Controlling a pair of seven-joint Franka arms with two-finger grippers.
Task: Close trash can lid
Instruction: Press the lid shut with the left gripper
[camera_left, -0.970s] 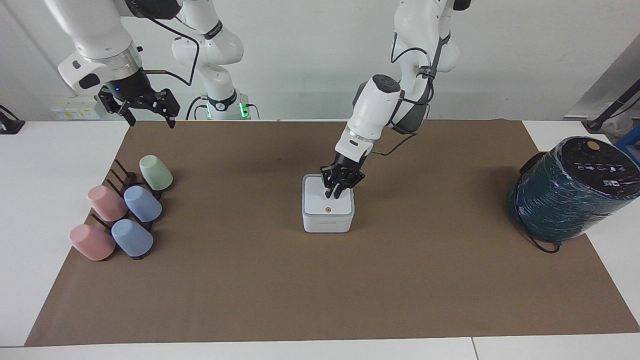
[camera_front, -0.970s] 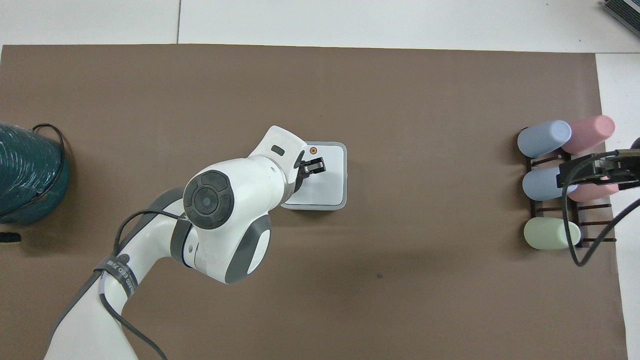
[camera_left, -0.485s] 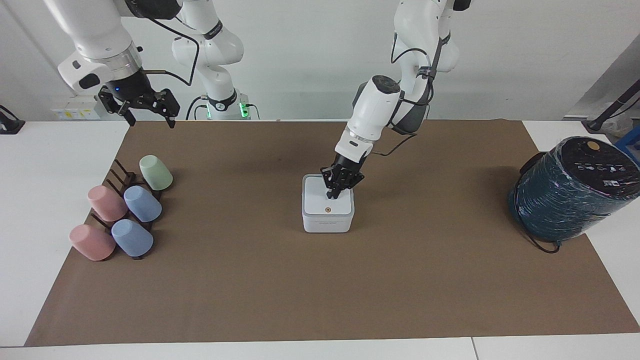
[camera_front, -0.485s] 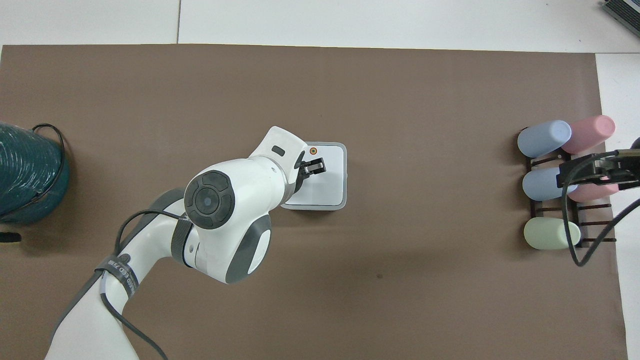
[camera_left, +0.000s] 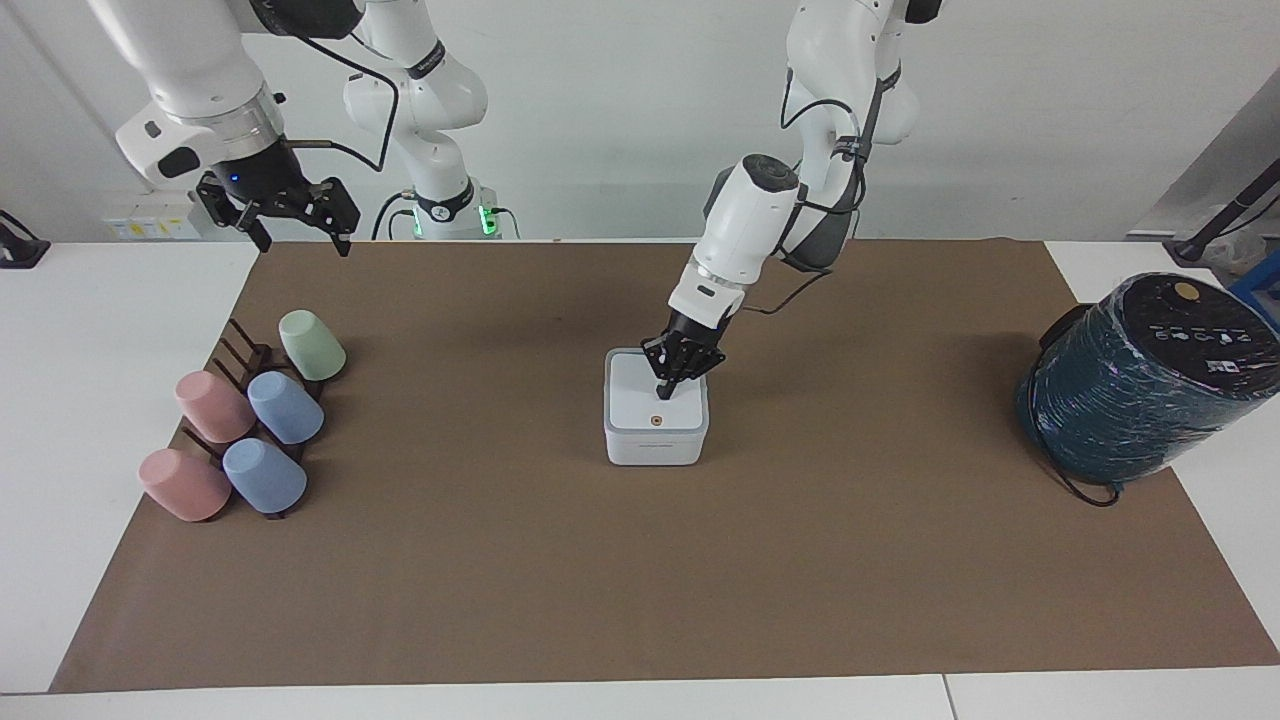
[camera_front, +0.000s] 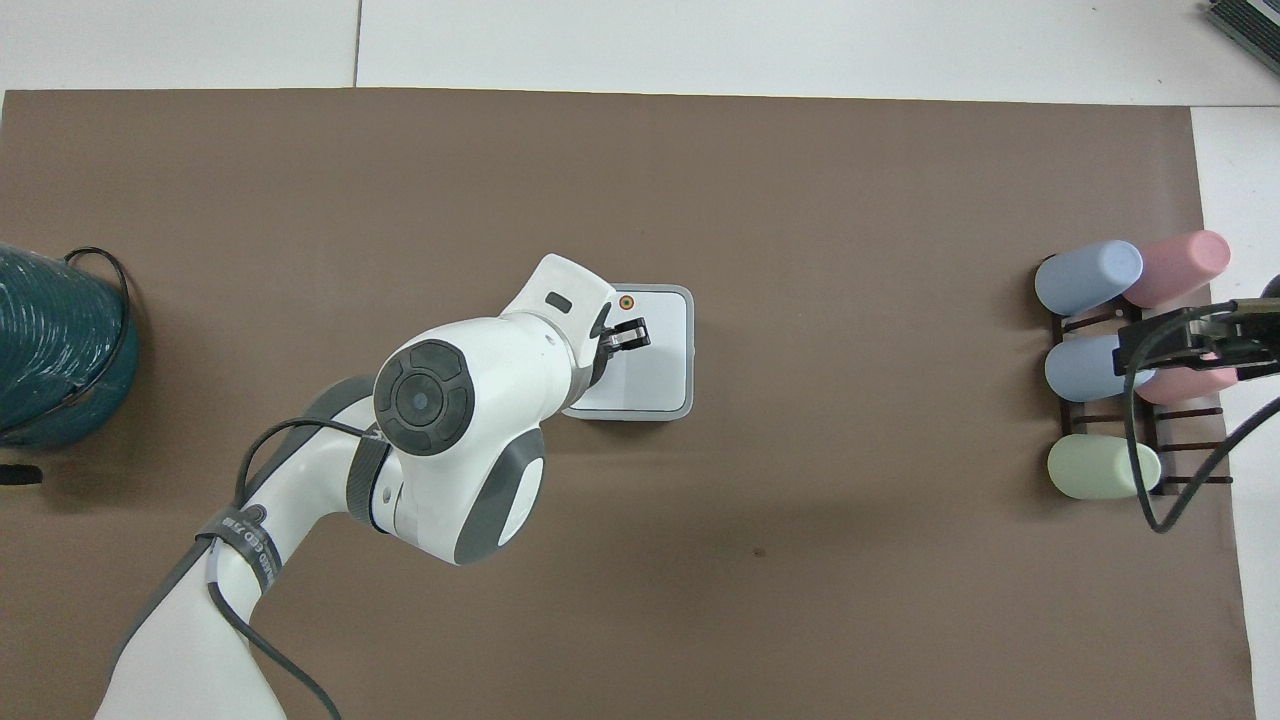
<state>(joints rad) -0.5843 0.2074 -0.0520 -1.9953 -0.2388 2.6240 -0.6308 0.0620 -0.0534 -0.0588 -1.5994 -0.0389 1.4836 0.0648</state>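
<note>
The small white cube-shaped trash can (camera_left: 655, 445) (camera_front: 680, 408) stands in the middle of the brown mat. Its white lid (camera_left: 640, 400) (camera_front: 660, 365) lies flat on top, orange dot up. My left gripper (camera_left: 664, 393) (camera_front: 630, 335) is shut, its tips pointing down and touching the lid near the orange dot. My right gripper (camera_left: 295, 240) (camera_front: 1180, 345) is open and empty, held high over the cup rack, waiting.
A dark rack (camera_left: 240, 365) with several pastel cups (camera_left: 285, 408) (camera_front: 1088, 277) lies at the right arm's end of the mat. A large dark teal wrapped cylinder (camera_left: 1140, 385) (camera_front: 50, 350) with a black cable stands at the left arm's end.
My left gripper's fingers have drawn together to shut and its tips have settled on the lid. The lid lies flat throughout. The right arm has not moved.
</note>
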